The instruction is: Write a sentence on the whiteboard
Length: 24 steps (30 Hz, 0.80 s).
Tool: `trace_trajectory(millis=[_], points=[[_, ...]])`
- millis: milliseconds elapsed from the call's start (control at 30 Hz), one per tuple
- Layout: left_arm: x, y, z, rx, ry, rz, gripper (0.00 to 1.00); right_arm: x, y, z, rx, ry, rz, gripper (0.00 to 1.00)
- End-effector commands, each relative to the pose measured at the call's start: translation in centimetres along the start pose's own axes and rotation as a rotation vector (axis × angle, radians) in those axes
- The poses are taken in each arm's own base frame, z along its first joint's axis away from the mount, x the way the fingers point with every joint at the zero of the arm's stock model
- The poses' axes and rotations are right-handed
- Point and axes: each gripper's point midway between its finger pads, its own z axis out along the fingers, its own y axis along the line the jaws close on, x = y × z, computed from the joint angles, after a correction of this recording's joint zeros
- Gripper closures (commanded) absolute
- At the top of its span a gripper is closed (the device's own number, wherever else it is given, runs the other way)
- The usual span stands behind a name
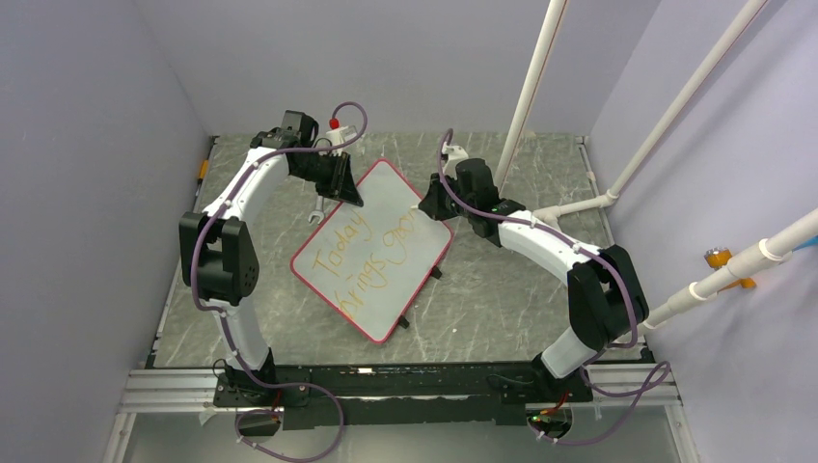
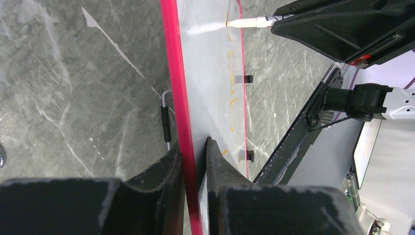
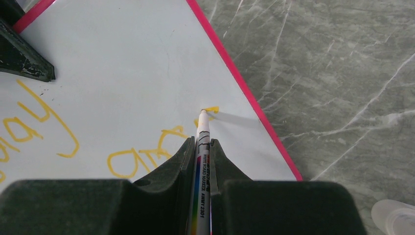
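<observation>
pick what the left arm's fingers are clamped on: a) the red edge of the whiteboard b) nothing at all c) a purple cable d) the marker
a: in the left wrist view the left fingers pinch the red-framed edge of the whiteboard, while the marker sits between the right fingers.
</observation>
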Motion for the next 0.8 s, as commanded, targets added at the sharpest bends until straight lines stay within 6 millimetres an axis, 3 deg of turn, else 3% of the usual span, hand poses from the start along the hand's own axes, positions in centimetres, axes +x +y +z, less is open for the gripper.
trace_trajectory(millis=[0, 367, 767], points=[[-1.9, -0.3, -0.9, -0.040, -0.056, 0.135, 1.00, 1.4, 1.3, 0.1, -0.054, 0.031, -0.012, 1.00], [-1.9, -0.3, -0.9, -0.044, -0.058, 0.137, 1.00, 4.1, 0.7, -0.9, -0.024, 0.089, -0.003, 1.00], [-1.9, -0.4, -1.0, -0.045, -0.061, 0.141, 1.00, 5.0, -1.0, -1.4, 0.066, 0.114, -0.003, 1.00]])
